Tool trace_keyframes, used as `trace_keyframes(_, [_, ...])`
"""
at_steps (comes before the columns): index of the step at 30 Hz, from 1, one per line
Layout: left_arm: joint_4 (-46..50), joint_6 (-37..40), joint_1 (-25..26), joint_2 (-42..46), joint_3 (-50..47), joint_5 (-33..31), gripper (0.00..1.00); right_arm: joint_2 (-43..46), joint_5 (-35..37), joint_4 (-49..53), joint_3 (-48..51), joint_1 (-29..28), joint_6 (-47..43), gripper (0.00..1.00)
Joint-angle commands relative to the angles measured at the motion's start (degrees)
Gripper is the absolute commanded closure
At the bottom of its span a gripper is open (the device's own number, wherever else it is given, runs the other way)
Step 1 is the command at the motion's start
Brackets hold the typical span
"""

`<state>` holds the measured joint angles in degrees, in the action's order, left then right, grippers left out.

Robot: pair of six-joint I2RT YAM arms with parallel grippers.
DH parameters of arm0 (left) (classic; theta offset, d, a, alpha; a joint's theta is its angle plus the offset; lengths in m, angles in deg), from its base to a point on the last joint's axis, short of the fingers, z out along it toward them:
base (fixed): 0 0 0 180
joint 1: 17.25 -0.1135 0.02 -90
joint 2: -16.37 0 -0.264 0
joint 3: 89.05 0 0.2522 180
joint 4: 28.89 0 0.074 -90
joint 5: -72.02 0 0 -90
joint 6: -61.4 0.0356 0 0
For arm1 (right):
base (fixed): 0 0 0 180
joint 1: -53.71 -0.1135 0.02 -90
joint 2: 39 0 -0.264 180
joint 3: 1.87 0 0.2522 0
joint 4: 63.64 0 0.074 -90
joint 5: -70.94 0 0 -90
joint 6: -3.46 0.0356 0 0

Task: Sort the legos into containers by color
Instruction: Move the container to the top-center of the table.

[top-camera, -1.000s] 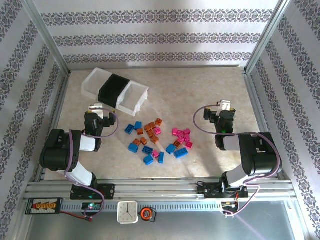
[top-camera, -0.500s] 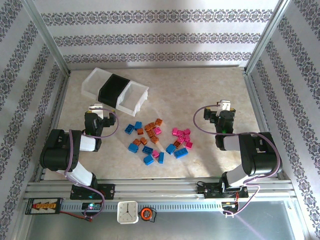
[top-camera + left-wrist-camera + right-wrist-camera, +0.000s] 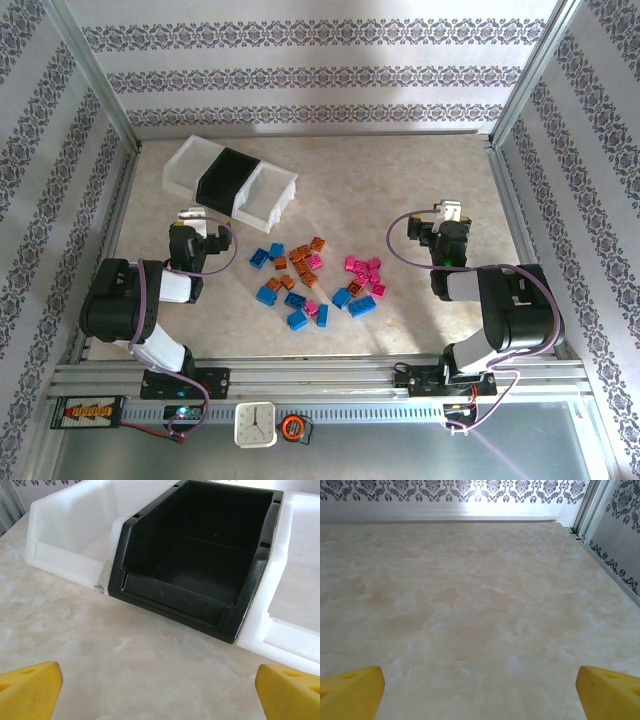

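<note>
Left gripper [image 3: 160,690] and right gripper [image 3: 480,690] gape wide, empty; the left should squarely straddle one small blue studded plastic brick [image 3: 267,294].

three bins [image 3: 222,186], about twenty legos [image 3: 362,306]

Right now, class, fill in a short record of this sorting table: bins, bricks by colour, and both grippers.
black bin: empty, between the white bins
blue legos: scattered, loose on table
pink legos: mostly on the right
orange-brown legos: mostly mid-pile
left gripper: open, facing black bin
right gripper: open, facing bare table
</note>
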<state>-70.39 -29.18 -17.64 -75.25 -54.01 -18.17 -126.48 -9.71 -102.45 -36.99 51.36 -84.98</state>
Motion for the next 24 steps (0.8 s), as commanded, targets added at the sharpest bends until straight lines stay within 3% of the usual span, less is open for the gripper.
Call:
trace_keyframes(1, [0.9,0.7,0.3,0.3,1.0,0.6,0.01,0.3,-0.5,-1.7,0.2,0.2,1.1,0.02])
trace_keyframes(6, [1.4,0.6,0.5,3.8,-0.1,-1.0,0.01,1.0,-1.7,-1.4,0.0,1.2,2.1,0.02])
trace_keyframes(12, [18.6,-2.7,1.2,17.1,3.5,-5.4,0.01,10.4,-0.3,20.7,-6.7,0.9,3.6,0.02])
trace_keyframes(16, [23.2,-9.0,1.2,23.6,5.1,-6.3,0.01,15.3,2.9,27.6,-8.6,-0.1,7.7,0.02])
trace_keyframes(18, [23.2,-11.9,1.2,25.6,6.0,-6.4,0.01,17.5,8.9,30.8,-9.9,-2.1,8.5,0.02])
trace_keyframes(22, [22.8,-27.3,0.4,27.2,6.3,-10.1,0.01,18.8,19.4,32.9,-11.8,-4.5,16.0,0.02])
trace_keyframes(24, [30.2,-40.5,-0.8,28.8,7.6,-11.7,0.01,19.5,15.6,34.2,-11.7,-2.8,24.0,0.02])
